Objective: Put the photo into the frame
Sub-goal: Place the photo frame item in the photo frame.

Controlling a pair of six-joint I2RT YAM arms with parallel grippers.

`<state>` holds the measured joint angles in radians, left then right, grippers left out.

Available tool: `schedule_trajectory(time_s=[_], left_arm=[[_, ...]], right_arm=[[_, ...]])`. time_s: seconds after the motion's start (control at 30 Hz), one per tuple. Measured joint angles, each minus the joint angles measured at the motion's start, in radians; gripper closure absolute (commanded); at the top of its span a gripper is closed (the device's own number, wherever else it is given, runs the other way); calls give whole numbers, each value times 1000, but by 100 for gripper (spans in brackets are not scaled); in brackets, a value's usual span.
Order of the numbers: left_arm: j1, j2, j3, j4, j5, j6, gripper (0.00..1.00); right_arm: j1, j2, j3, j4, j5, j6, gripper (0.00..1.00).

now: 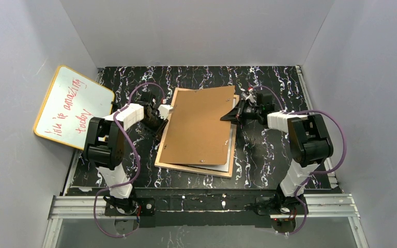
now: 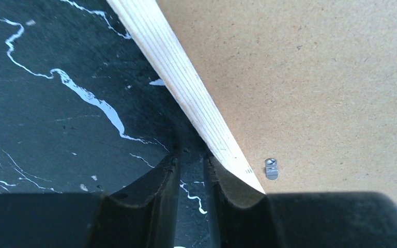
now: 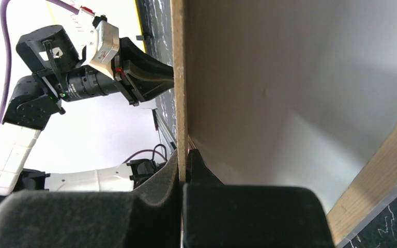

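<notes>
Right gripper (image 3: 183, 155) clamped on backing board (image 1: 199, 124) at far right edge, board tilted over frame (image 1: 194, 169). Frame lay mid table (image 1: 269, 155), tan reverse up. Photo (image 1: 218, 165) inside, white strip showing near right. Left gripper (image 2: 191, 157) narrow, empty, beside frame's left edge.

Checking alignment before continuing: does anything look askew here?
Yes. The brown backing board sits rotated over the frame, not square with it, its right edge pinched in the jaws of the right gripper.
</notes>
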<state>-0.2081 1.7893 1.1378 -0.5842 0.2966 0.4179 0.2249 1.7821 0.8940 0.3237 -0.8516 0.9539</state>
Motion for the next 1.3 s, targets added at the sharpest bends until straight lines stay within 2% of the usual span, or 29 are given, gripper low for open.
schedule_trajectory(time_s=[0.03,0.13,0.33,0.37,0.43,0.47,0.87,1.03,1.17,1.27,1.3], left_arm=[[0,-2,-2,-7,0,4,78],[0,-6,-6,-31,1,10,79],[10,-17,-6,-68,13,-2,80],[15,-22,-6,-73,20,-8,80],[27,-39,-4,-80,33,-18,79],[35,-47,1,-84,37,-21,78],[98,-76,74,-119,64,-29,76],[101,-76,75,-131,79,-32,67],[101,-75,75,-132,99,-48,62],[101,-66,75,-132,118,-62,66],[101,-60,75,-132,124,-63,68]], right_arm=[[3,5,18,-31,1,-20,86],[20,13,96,-150,26,-92,74],[83,29,206,-345,160,-227,41],[95,37,223,-383,184,-248,34],[116,56,261,-460,233,-283,5],[125,64,278,-498,261,-301,2],[159,38,462,-891,595,-468,1],[159,27,551,-1000,700,-504,1],[157,-56,506,-942,694,-489,1],[149,-162,387,-818,562,-428,2],[151,-180,362,-784,533,-408,6]])
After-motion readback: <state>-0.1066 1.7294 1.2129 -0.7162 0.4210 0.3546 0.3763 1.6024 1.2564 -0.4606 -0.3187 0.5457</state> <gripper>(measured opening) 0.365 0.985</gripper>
